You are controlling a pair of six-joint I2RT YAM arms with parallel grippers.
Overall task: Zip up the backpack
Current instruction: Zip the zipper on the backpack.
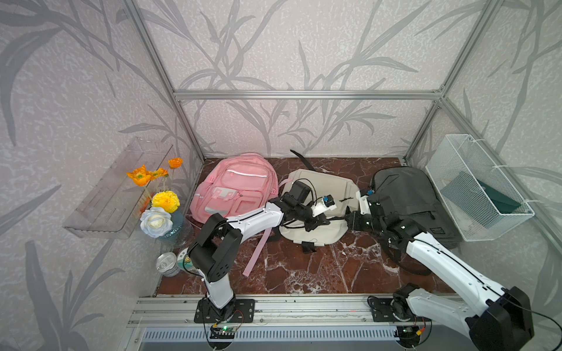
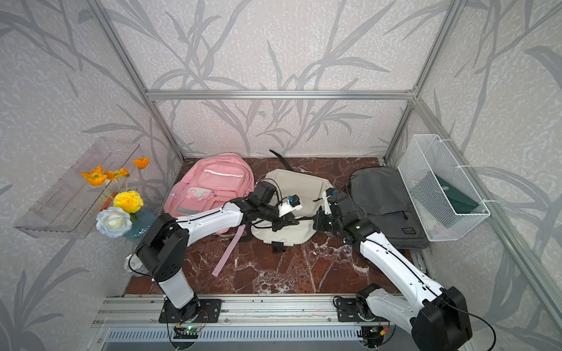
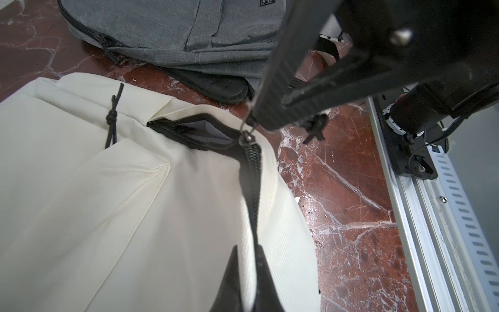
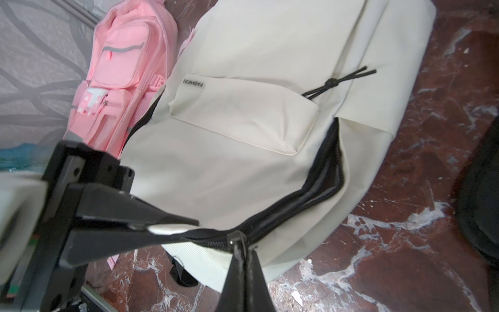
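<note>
So the cream backpack point(image 1: 319, 182) is lying flat between the two grippers, and both are pinched tight on it. The right gripper point(image 4: 244, 250) has its jaws closed on the little metal pull point(image 3: 249, 127) of the slider point(image 3: 247, 138). The left gripper point(image 3: 248, 251) is clamped on the zipped-up seam behind that slider, anchoring the bag. Ahead of the right gripper the zipper point(image 4: 318, 189) gapes open, curving round the corner up toward the front pocket, so there looks to be a good stretch left to close. Risks, as far as anyone can judge: the pull is tiny and gripped right at the fingertips, so a tug off the track's line could pop it out. The track bends ahead, so hauling straight instead of following the curve would probably jam the slider or just drag the whole bag. The fabric sags loose beside the teeth and could get caught. And the grey bag point(image 1: 407, 194) sits just beside the right gripper, so a wide swing might bump it.
</note>
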